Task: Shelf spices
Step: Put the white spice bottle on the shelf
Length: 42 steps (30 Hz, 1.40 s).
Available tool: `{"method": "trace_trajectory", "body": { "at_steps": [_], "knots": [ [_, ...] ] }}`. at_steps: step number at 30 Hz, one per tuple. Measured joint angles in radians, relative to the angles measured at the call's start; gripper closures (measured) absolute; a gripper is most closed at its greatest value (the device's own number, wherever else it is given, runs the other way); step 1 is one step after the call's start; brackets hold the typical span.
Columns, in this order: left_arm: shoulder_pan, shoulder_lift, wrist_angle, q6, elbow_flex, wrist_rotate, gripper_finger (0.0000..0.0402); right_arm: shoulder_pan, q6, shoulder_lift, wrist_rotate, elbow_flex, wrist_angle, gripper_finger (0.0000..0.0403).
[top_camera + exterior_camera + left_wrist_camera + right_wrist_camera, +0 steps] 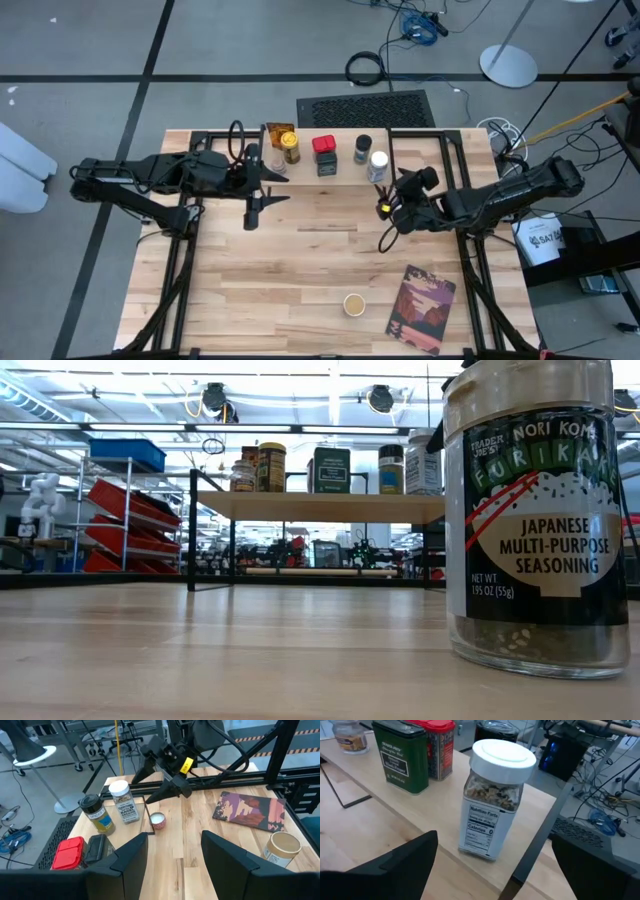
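A: Well, largest first — the table (300,270) fills the middle of the high view, its front edge cut off at the bottom. What sits at its upper edge?

B: The shelf (330,150), with the spices (325,155) in a row on its plank: an orange-labelled jar, a red-topped tin, a black-topped jar, a white-capped jar (492,800). From above their labels are too small to read.

A: And the arms?

B: The left gripper (250,212) hangs left of centre, fingers apart with nothing between them. The right gripper (385,238) is right of centre, just below the white-capped jar, its fingers spread wide but not yet around the jar.

A: Lower down?

B: A book (422,308) at the lower right, a tan-topped jar (354,304) beside it. In the low view that furikake jar's top is cropped, and it hides the shelf's right end — the room behind is a blur.
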Motion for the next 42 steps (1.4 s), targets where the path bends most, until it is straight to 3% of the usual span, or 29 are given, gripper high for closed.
{"method": "trace_trajectory", "body": {
  "at_steps": [32, 42],
  "knots": [
    [0.000, 0.000, 0.006, 0.000, 0.000, 0.000, 0.0207, -0.102, 0.002, 0.140, 0.032, 0.001, 0.229, 0.0024],
    [0.000, 0.000, 0.006, 0.000, 0.000, 0.000, 0.0207, -0.123, -0.056, 0.140, 0.029, 0.002, 0.274, 0.0069]
  ]
}}
